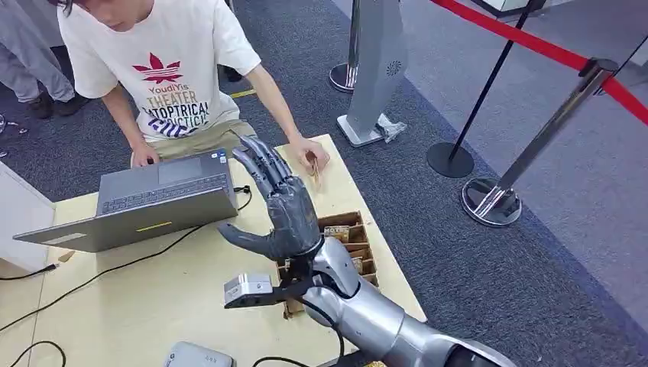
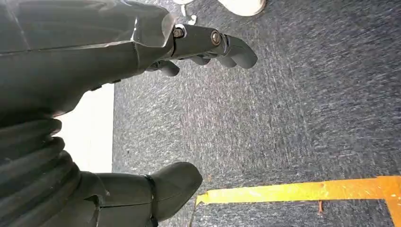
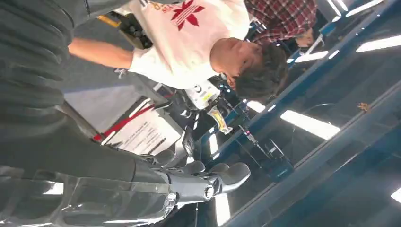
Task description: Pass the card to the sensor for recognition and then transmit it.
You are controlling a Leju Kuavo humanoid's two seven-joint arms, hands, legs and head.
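My right hand [image 1: 279,206] is raised above the pale wooden table [image 1: 153,306], fingers stretched out and apart toward the person, holding nothing. The right wrist view shows the same hand [image 3: 189,182] empty, with the person beyond it. A person in a white T-shirt [image 1: 164,69] leans over the table's far edge, and their hand [image 1: 308,155] holds a thin tan card [image 1: 314,172] on the tabletop. Below my forearm stands a wooden slotted box [image 1: 373,256] with several cards [image 1: 336,232]. My left hand [image 2: 94,52] hangs over dark carpet, fingers loose, empty.
An open grey laptop [image 1: 153,199] sits at the table's far left, black cables [image 1: 99,275] trailing from it. A pale grey device [image 1: 197,356] lies at the near edge. Chrome stanchions [image 1: 493,200] with a red rope [image 1: 535,46] stand on the carpet at right.
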